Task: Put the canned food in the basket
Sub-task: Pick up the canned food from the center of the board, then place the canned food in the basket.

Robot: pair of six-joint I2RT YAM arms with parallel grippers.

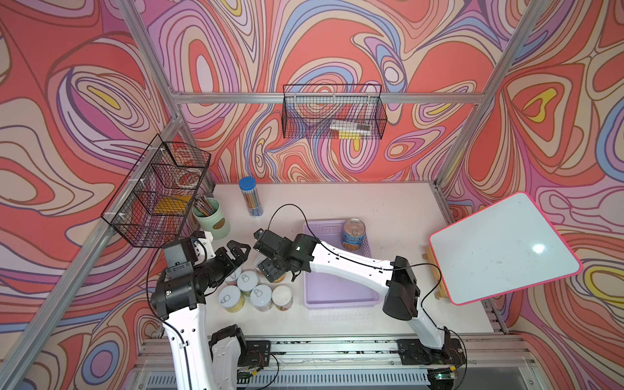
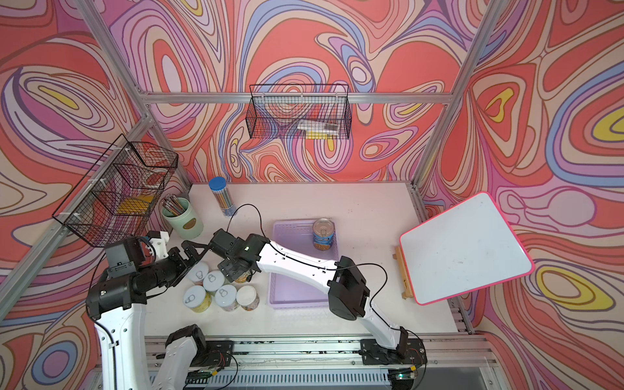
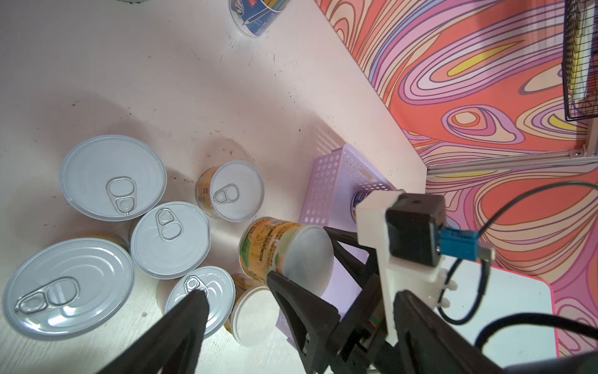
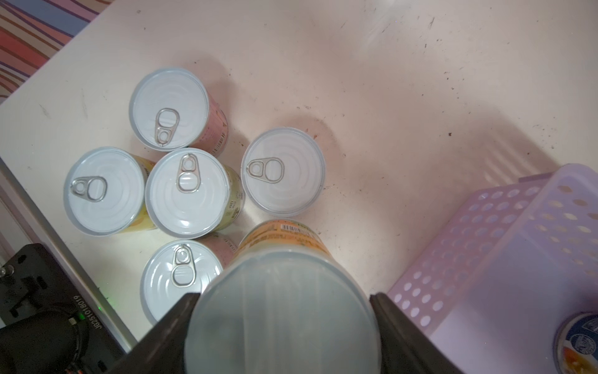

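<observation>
Right pincer clamped on white-topped yellow can, tilted, raised at frame centre, just beside lilac basket. Blue-labelled can already inside, upper corner. Six small cans left on table, lower left. Left pincer open above them.
</observation>
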